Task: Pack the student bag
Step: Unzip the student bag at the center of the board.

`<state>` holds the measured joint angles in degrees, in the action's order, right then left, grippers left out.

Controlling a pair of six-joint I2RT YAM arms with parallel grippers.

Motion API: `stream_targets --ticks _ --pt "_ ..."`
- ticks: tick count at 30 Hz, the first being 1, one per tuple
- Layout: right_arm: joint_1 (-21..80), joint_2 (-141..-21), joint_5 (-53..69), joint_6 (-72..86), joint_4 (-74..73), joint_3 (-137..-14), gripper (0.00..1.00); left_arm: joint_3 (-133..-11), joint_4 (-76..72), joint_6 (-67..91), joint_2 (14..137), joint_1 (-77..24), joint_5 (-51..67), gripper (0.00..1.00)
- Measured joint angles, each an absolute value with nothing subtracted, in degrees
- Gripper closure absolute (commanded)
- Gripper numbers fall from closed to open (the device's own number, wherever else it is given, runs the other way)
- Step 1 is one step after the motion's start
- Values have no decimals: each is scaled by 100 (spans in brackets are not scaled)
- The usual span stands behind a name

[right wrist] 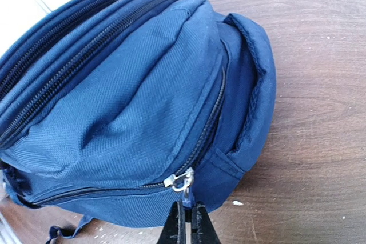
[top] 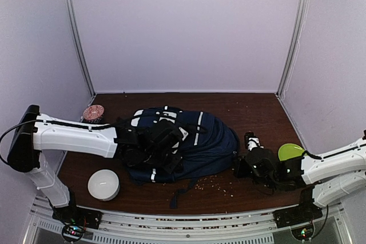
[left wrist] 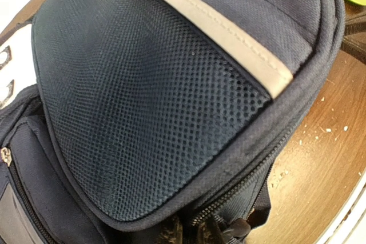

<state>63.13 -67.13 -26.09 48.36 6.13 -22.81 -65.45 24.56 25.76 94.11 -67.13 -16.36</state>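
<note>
From above, the student bag (top: 189,141) lies mid-counter (top: 257,112), with the left end effector (top: 151,144) on top of it and the right end effector (top: 245,167) at its right end. The left wrist view shows mostly the bag's mesh pocket (left wrist: 148,112), so I cannot tell how those jaws stand. In the right wrist view, the fingers (right wrist: 176,224) are slightly open just below the silver zipper pull (right wrist: 180,181).

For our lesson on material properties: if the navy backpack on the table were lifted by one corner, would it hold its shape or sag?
The student bag would probably sag: its cloth already creases and slumps on the table. The mesh pocket looks grippy, not slippery. Lying flat and wide, it seems unlikely to roll.
</note>
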Motion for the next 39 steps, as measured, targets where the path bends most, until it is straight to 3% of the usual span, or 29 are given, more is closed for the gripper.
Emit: stream_targets --ticks 10,12,14,15,18,21,31,39 --pt "6392 -5955 -2414 4919 484 -1837 100 -6917 2569 1828 9701 -6785 -1903 99" --pt "6405 -5951 -2480 5002 447 -1747 100 -7210 2727 1723 9946 -6772 -1907 81" --pt "6442 -5953 -2567 5089 432 -1693 100 -7481 2886 1640 10136 -6757 -1898 50" --pt "6458 -5955 -2598 5113 429 -1686 100 -7596 2908 1653 10202 -6746 -1870 39" --pt "6486 -5979 -2670 5146 454 -1686 100 -7673 2893 1723 10175 -6761 -1712 20" --pt "6499 -6034 -2703 5144 482 -1686 100 -7533 2917 2003 9918 -6818 -1697 8" --pt "6517 -6077 -2707 5085 537 -1686 100 -6755 4018 4633 8560 -7358 -2403 7" --pt "6517 -6077 -2705 5070 707 -1660 100 -5430 3363 6847 8184 -7345 -2038 2"
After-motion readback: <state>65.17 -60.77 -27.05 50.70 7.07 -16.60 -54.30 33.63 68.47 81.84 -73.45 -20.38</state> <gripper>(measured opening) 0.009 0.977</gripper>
